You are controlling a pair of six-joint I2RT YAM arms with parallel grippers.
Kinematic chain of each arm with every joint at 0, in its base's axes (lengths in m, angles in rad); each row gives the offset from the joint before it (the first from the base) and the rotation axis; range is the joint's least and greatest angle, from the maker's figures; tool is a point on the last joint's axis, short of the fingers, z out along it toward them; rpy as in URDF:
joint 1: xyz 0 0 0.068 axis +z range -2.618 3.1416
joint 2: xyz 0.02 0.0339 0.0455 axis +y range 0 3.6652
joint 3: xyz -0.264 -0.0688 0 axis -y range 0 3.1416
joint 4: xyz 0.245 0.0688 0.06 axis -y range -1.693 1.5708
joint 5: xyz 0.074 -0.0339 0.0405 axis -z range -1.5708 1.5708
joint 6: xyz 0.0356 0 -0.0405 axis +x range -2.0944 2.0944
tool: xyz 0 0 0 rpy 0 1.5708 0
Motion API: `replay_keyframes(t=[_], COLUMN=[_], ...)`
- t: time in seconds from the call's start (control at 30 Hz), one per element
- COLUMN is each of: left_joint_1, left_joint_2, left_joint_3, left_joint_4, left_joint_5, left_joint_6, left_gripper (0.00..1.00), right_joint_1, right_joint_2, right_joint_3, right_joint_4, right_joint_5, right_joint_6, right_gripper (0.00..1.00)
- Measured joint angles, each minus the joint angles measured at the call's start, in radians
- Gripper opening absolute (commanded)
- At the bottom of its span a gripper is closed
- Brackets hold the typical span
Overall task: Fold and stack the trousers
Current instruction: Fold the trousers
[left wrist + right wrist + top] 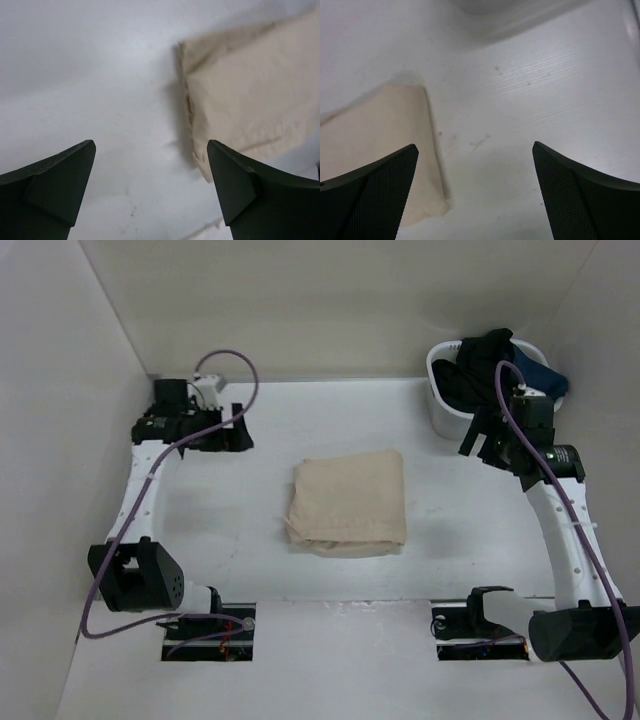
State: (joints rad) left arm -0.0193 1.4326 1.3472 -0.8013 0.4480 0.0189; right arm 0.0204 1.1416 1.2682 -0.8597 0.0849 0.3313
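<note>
L gripper [150,145]: jaws spread wide, nothing btw them, bare table [450,540] beneath; sits far-left, apart from the cloth. R gripper [475,147]: also spread wide, holding nothing, just in front of the white tub [438,412]. Trousers [348,502]: folded into one squarish beige bundle, flat at table centre, btw both arms, touched by neither. Tub at far-right corner holds a black garment [478,365] + a dark-blue garment [545,375], heaped above the rim and hanging over it. Pale blur at top of R wrist view is prob. the tub's base.
</note>
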Motion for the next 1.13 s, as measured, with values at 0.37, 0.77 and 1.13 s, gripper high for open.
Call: replay_keyframes(t=[0.37, 0.77, 1.13], left_joint_1=[0.416, 0.415, 0.396], left_joint_2=[-0.085, -0.124, -0.129], left_joint_3=[0.05, 0.049, 0.047], left_joint_4=[0.113, 0.114, 0.113], left_joint_5=[-0.089, -0.101, -0.101], left_joint_6=[-0.076, -0.075, -0.075], left_gripper=[1.0, 1.0, 1.0], right_joint_1=[-0.007, -0.006, -0.021], right_joint_2=[0.025, 0.014, -0.008], right_joint_3=[0.086, 0.087, 0.082], right_joint_4=[0.008, 0.016, 0.018], right_joint_5=[0.204, 0.223, 0.222], right_joint_6=[-0.05, -0.07, -0.07], right_gripper=[1.0, 1.0, 1.0])
